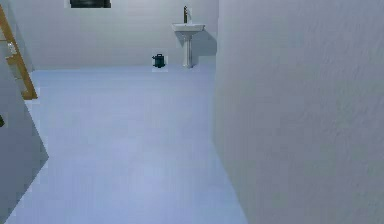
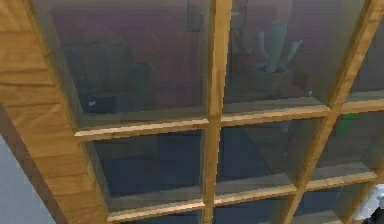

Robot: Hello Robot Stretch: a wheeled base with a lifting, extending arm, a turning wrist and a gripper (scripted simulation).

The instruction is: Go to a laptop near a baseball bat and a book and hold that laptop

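Laptop location cannot be told from either view, nor can the end effector's state. Ahead, a pale blue floor (image 1: 120, 140) runs to the far wall, where a white pedestal sink (image 1: 188, 40) stands with a small dark object (image 1: 158, 61) on the floor just left of it. A grey wall (image 1: 300, 110) rises along the near right; a wooden frame (image 1: 18, 60) edges the left. To the arm's side, a wooden-barred window (image 2: 213, 120) stands close, its dim glass showing a green cactus-like shape (image 2: 272, 45) at far right and a small dark shape (image 2: 97, 102) at left.
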